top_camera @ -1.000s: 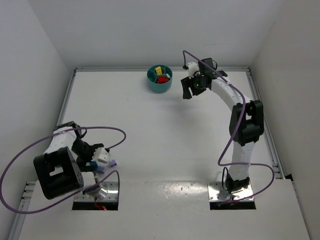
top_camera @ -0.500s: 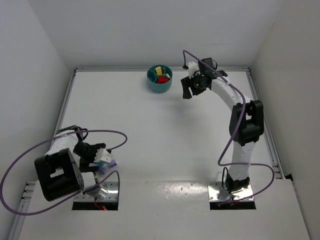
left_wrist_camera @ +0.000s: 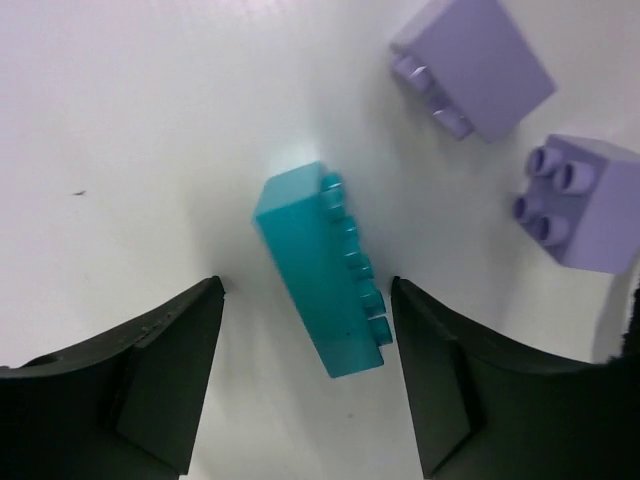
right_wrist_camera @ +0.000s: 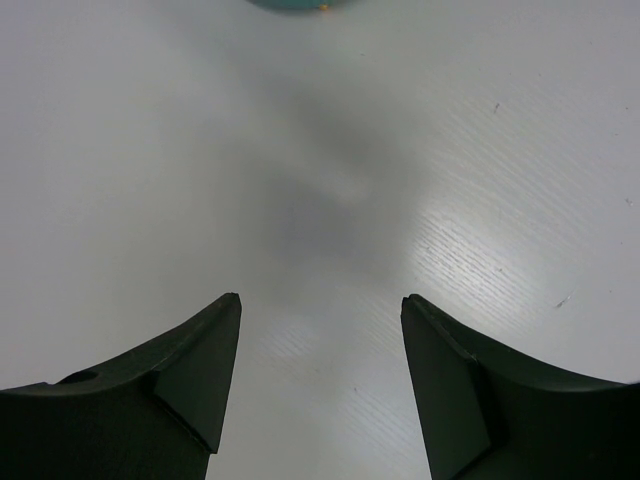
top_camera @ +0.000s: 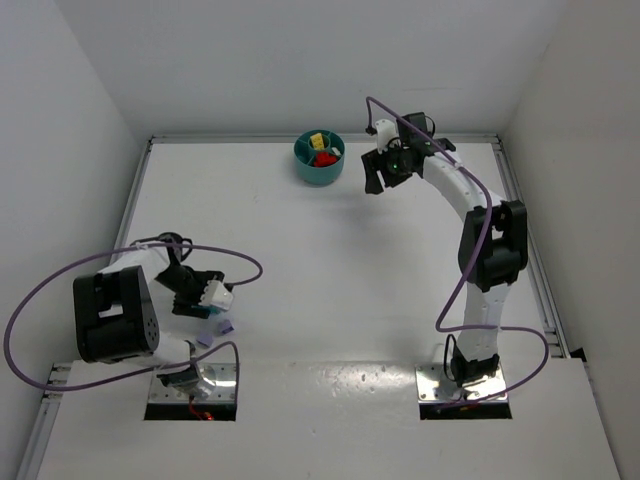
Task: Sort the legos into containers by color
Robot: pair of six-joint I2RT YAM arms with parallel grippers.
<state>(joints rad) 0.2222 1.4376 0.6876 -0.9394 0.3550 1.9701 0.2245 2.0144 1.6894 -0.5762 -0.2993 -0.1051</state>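
A teal lego (left_wrist_camera: 320,270) lies on its side on the white table, studs to the right. My left gripper (left_wrist_camera: 305,290) is open with a finger on each side of the brick's near end, a small gap at the right finger and a wider one at the left. Two pale purple legos (left_wrist_camera: 472,65) (left_wrist_camera: 580,200) lie just beyond. In the top view this gripper (top_camera: 210,305) is low at the near left. The teal bowl (top_camera: 319,172), the containers, holds yellow (top_camera: 318,141) and red (top_camera: 324,158) legos. My right gripper (right_wrist_camera: 320,300) hangs open and empty.
The right gripper (top_camera: 376,182) hovers just right of the bowl, whose rim (right_wrist_camera: 295,4) shows at the top of the right wrist view. A purple cable (top_camera: 60,290) loops round the left arm. White walls enclose the table on three sides.
My left gripper has shifted slightly away from the arm's base and turned, and now straddles the teal lego with its jaws narrower. The right arm has barely moved.
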